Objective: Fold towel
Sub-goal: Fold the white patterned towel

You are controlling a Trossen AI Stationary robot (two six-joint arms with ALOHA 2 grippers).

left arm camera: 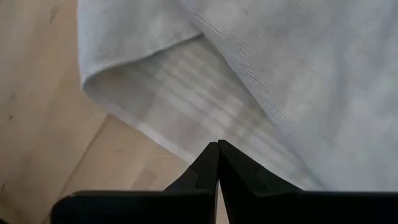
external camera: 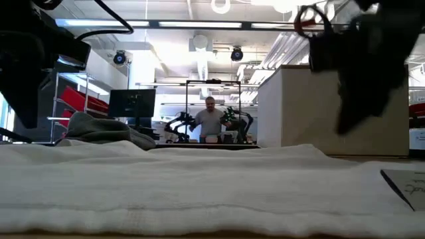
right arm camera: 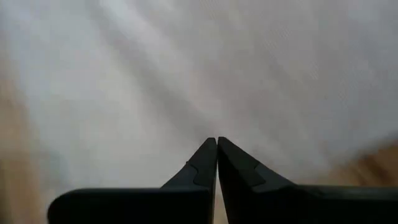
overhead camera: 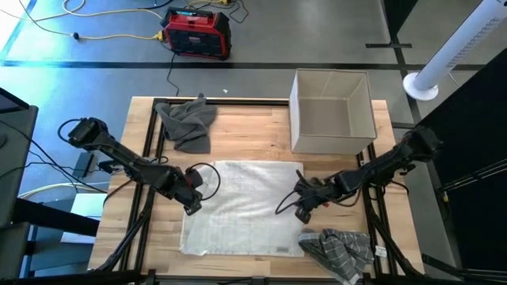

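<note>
White towel (overhead camera: 242, 207) lies partly folded on the wooden surface (overhead camera: 253, 134); its small corner label is illegible. Left gripper (overhead camera: 192, 207) and right gripper (overhead camera: 303, 210) sit at opposite towel edges, jaws together, holding nothing.

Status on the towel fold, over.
Left end effector shut at white towel's left edge; right end effector shut at its right edge. Towel partly folded. Nothing on it.

The striped cloth (overhead camera: 339, 252) beside the right gripper (overhead camera: 303, 207) is cut off by the picture's bottom edge.
</note>
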